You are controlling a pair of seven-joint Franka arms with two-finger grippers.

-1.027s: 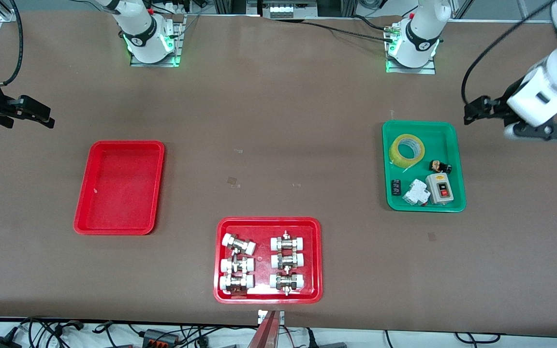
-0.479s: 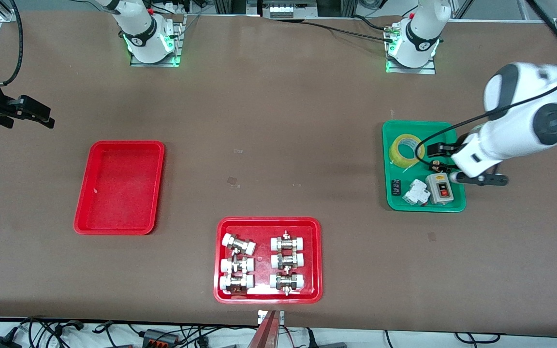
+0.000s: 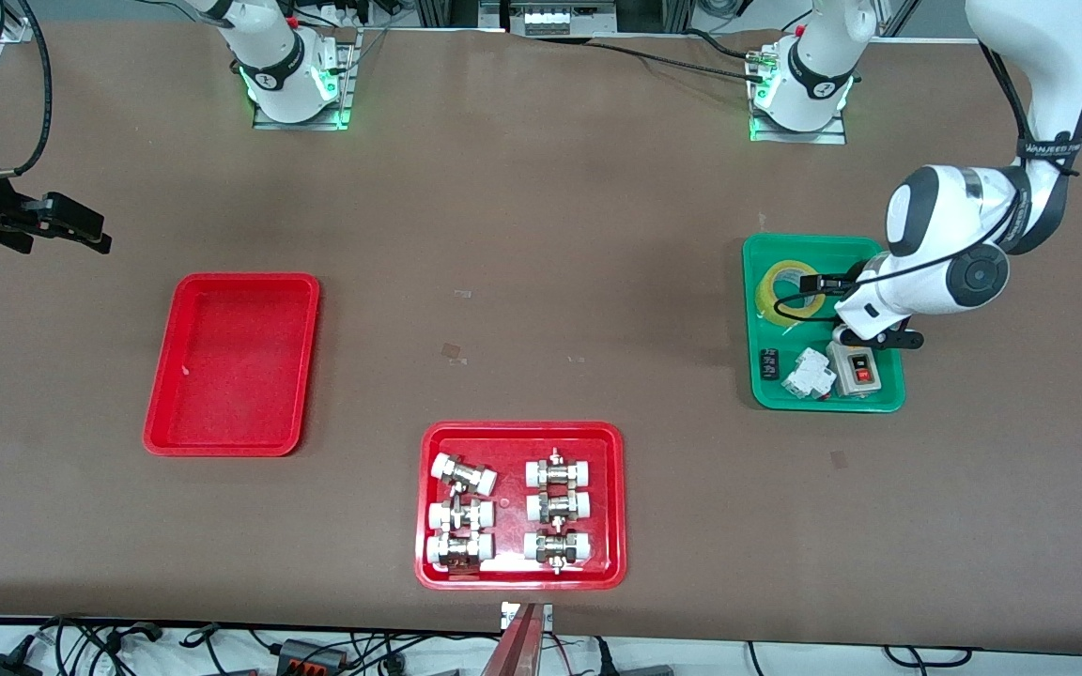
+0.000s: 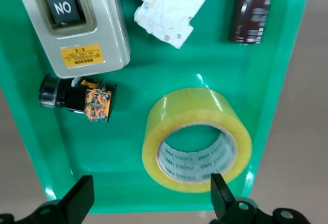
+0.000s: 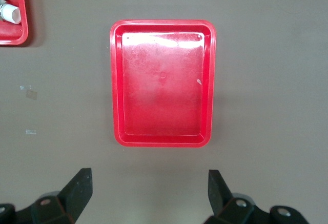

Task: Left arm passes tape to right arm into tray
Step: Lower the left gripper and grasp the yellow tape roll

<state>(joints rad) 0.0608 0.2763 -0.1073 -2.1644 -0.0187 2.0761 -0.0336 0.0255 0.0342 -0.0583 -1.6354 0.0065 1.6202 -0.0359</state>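
The tape [image 3: 788, 291], a yellow roll with a pale core, lies flat in the green tray [image 3: 823, 242] at the left arm's end of the table. My left gripper [image 3: 826, 289] hangs open over that tray beside the roll. In the left wrist view the tape [image 4: 197, 139] lies just ahead of the open, empty gripper [image 4: 152, 198], close to one fingertip [image 4: 220, 190]. The plain red tray [image 3: 231, 278] stands empty toward the right arm's end. My right gripper [image 3: 90, 230] waits open in the air past that tray; its wrist view shows the tray [image 5: 163, 23] ahead of the gripper [image 5: 149, 193].
The green tray also holds a grey switch box [image 3: 856, 368], a white breaker [image 3: 806, 374], a small black part [image 4: 77, 97] and a dark cylinder [image 4: 253, 8]. A wider red tray [image 3: 522, 428] with several white-capped metal fittings stands near the front camera.
My left arm has swung in from the table's end and come down over the green tray beside the tape. My right arm has barely moved.
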